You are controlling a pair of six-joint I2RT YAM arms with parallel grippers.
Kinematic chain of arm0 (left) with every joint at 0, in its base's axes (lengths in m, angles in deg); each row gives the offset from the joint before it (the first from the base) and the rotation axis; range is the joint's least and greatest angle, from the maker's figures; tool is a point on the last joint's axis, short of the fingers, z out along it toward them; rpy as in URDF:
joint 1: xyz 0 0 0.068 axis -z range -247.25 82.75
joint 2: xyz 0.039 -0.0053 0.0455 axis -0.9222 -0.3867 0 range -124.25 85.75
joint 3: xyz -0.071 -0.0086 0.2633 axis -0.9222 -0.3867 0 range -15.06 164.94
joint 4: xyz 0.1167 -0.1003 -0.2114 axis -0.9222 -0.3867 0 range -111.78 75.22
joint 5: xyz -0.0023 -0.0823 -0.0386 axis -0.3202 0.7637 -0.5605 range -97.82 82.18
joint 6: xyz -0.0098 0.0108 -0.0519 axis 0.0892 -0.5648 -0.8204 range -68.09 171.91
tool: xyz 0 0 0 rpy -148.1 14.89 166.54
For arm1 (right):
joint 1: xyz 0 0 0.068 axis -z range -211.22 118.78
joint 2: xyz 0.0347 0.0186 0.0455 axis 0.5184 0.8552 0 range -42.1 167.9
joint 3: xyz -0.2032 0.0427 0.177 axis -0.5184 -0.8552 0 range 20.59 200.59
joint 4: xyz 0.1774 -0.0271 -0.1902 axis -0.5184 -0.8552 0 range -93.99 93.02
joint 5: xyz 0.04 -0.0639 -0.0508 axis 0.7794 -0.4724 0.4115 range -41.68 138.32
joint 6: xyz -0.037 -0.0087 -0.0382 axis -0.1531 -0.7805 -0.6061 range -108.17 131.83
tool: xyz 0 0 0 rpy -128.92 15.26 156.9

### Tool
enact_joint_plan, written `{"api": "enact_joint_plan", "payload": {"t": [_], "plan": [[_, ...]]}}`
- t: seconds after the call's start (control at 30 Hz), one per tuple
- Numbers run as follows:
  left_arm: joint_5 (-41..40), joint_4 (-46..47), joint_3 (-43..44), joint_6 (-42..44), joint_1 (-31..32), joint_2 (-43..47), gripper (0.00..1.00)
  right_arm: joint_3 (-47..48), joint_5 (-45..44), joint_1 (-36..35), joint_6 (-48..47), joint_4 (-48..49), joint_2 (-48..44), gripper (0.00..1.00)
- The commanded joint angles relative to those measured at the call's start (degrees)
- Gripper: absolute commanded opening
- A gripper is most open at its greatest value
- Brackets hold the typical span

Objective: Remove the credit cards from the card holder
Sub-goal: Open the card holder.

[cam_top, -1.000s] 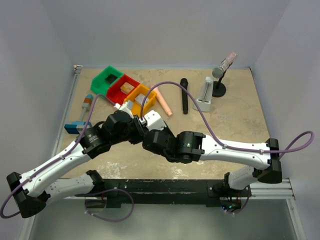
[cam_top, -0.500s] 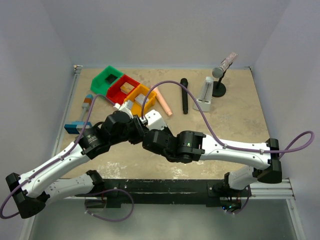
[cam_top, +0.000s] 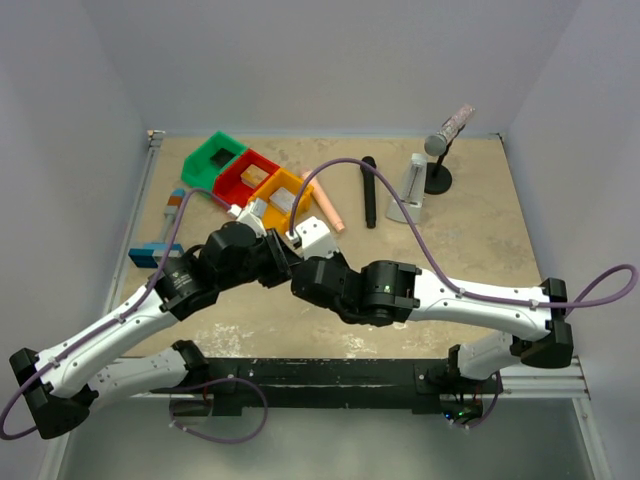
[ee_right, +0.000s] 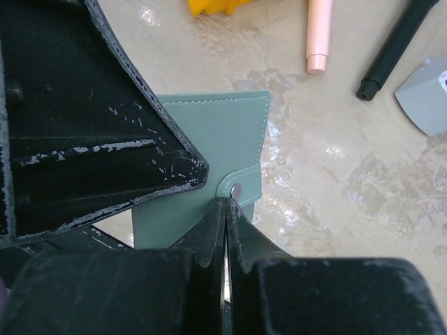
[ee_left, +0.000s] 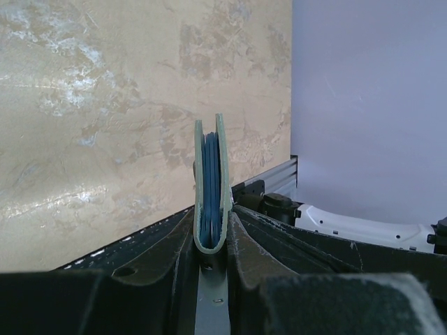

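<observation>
pale teal bifold card holder (ee_right: 209, 132), soft matt leather-look plastic with stitched edges, shiny metal snap (ee_right: 235, 189) on its tab, beige marbled table top (ee_right: 335, 181) smooth and glossy, left gripper (ee_left: 211, 225) in matt black plastic, fingers (ee_right: 91, 139) scuffed with pale scratches

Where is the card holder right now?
The card holder is gripped edge-on by the left claw in the left wrist view; the right wrist view shows the shut right claw at its snap tab.
</observation>
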Motion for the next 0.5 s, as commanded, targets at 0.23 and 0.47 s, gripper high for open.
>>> {"api": "enact_joint_plan", "payload": {"t": [0.23,0.47], "plan": [[4.33,3.01,0.10,2.95,0.85,2.28,0.00,-1.32,-4.19,0.82,1.11,-3.36,-3.24,0.00],[4.06,2.66,-0.69,3.48,0.85,2.37,0.00,-1.50,-4.63,0.82,1.02,-3.36,-4.56,0.00]]}}
